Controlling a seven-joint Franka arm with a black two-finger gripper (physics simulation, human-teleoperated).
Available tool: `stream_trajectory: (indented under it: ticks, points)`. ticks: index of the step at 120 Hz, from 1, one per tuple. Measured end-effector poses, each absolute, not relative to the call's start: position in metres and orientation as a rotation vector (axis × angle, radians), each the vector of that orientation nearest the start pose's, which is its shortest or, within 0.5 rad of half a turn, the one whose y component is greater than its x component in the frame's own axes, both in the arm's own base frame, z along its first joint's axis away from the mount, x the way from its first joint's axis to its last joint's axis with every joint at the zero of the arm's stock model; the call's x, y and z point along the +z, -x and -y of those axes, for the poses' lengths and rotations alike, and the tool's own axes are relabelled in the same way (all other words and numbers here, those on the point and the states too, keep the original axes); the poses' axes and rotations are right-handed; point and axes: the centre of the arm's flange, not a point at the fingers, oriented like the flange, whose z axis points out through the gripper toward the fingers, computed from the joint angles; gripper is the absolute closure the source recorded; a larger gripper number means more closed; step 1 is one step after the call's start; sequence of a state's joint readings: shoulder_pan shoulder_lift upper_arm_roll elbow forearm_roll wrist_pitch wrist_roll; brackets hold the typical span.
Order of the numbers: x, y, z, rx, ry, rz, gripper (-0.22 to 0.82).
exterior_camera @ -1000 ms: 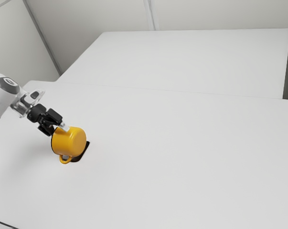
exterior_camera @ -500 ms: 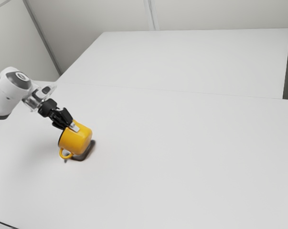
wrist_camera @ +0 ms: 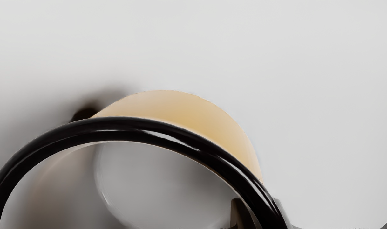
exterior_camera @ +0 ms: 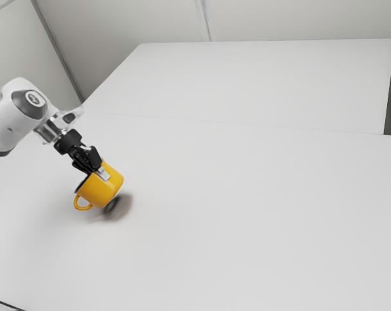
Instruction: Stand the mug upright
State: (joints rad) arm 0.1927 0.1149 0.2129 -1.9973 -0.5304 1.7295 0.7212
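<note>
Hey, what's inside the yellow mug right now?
The tool has one fingertip inside the mug, next to its wall. Part of the round grey bottom shows; what the fingertip covers there can't be seen.

Part of the mug and its black rim beyond the wrist view's edge.

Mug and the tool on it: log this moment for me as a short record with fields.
object: mug, yellow outside, pale grey inside
rim: black
pose: tilted, not upright; mouth faces up and toward the exterior view's left
handle: low, on the exterior view's left of the mug
tool: shut on the mug's wall at the rim, one finger inside, one outside
shadow: on the table, below the mug
base contact with table: cannot tell
task status: not done
</note>
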Motion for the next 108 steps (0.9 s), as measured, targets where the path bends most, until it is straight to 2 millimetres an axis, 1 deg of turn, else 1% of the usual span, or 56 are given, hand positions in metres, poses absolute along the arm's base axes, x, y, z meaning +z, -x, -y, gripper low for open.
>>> stream_trajectory:
  ticks: [14,20,31,40,48,58,68,78,95,101,108]
  points:
    - [0.391,-0.502,-0.139,-0.075,-2.703,0.26,0.77]
    - [0.392,-0.503,-0.128,-0.061,-2.779,0.322,0.77]
    - [0.387,-0.504,-0.105,-0.063,-2.916,0.457,0.77]
    - [0.386,-0.51,-0.084,-0.06,-3.0,0.564,0.77]
    - [0.38,-0.518,-0.065,-0.057,-3.038,0.629,0.77]
    - [0.371,-0.527,-0.04,-0.057,-3.063,0.68,0.77]
    - [0.369,-0.535,-0.019,-0.038,-3.079,0.705,0.77]
    - [0.367,-0.539,-0.01,-0.028,-3.094,0.684,0.77]
    - [0.359,-0.547,-0.017,-0.035,-3.12,0.588,0.77]
    - [0.353,-0.55,-0.011,-0.048,-3.121,0.582,0.77]
    - [0.349,-0.552,0.003,-0.055,-3.119,0.593,0.77]
